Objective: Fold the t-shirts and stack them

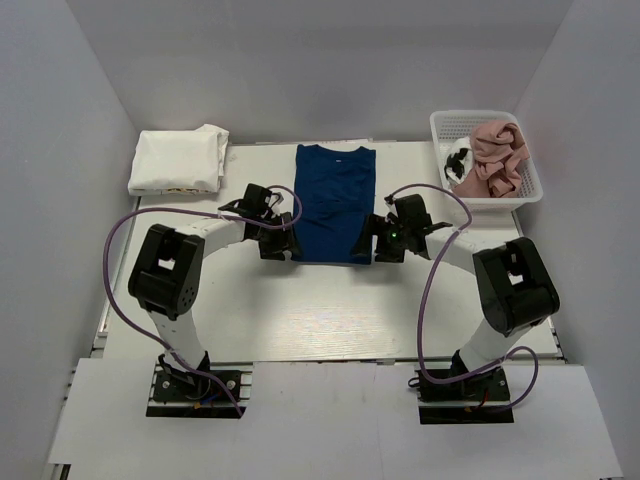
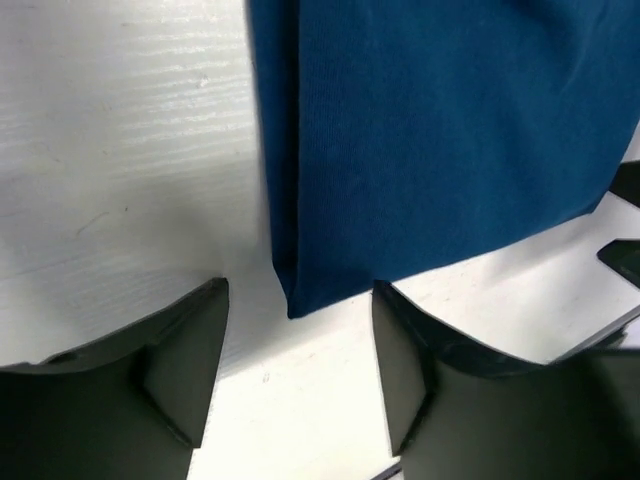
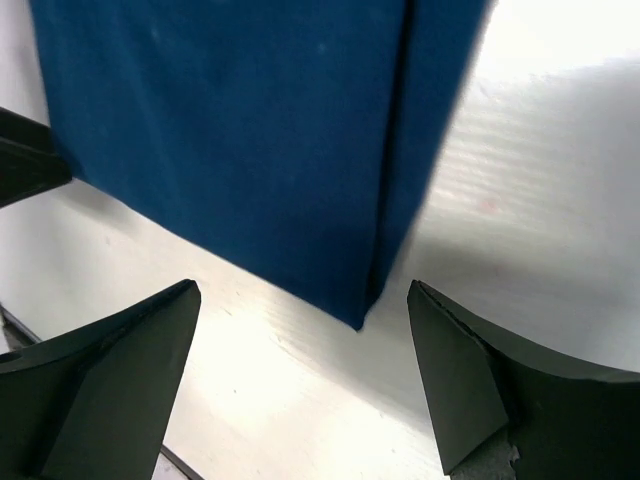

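Navy t-shirt (image 1: 335, 203), folded to a narrow strip, lies centre frame on the white surface (image 1: 300, 320). The left hand (image 2: 300, 295) and right hand (image 3: 303, 292) gape empty at its lower corners. Folded white t-shirts (image 1: 180, 160) sit upper left. A pink t-shirt (image 1: 497, 155) fills the mesh basket (image 1: 530, 192) upper right.

I see the navy t-shirt (image 1: 335, 200) lying flat at the middle of the white surface (image 1: 320, 320). It is folded into a long narrow rectangle with the collar at the far end. The left end effector (image 1: 277, 246) sits at its near left corner and the right end effector (image 1: 384, 246) at its near right corner. From this height I cannot read either jaw opening or confirm contact with the cloth. A folded pile of white t-shirts (image 1: 180, 160) rests at the far left corner. At the far right, a white mesh basket (image 1: 470, 117) holds a crumpled pink t-shirt (image 1: 497, 155) and, beside it, a white black-marked t-shirt (image 1: 459, 163).
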Controlling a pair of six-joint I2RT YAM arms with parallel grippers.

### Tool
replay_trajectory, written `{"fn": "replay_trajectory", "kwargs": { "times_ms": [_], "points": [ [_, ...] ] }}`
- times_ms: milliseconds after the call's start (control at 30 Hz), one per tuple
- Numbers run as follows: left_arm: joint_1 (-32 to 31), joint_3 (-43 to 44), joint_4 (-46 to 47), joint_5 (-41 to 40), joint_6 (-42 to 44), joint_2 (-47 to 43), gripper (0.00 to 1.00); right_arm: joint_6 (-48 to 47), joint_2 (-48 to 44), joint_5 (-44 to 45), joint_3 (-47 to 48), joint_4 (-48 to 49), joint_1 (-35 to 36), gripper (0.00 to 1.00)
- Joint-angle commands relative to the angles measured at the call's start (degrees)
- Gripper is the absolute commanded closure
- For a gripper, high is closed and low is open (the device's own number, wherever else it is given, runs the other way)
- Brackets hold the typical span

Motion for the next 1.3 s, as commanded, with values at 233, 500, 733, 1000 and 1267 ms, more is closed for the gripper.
{"fn": "replay_trajectory", "kwargs": {
  "times_ms": [233,500,733,1000,1267],
  "points": [
    [-0.5,-0.9,4.1,4.1,0.3,4.5,0.64,3.0,4.5,-2.7,-0.3,5.7,-0.3,0.26],
    [-1.0,-2.4,3.6,4.0,0.3,3.2,1.0,3.2,3.9,-2.1,-2.5,6.7,-0.3,1.0],
    [-2.2,-6.5,1.5,2.0,0.3,-8.6,1.0,-0.6,-4.4,-2.5,-5.7,0.6,0.2,1.0],
    [-4.8,-15.4,-4.0,1.3,-3.9,-33.0,1.0,-6.3,-21.4,-11.5,-8.6,-19.2,3.0,1.0],
    [-5.5,-12.0,-4.3,-3.2,-6.4,-43.3,1.0,-9.3,-25.7,-15.3,4.3,-31.6,2.9,1.0]
  ]
}}
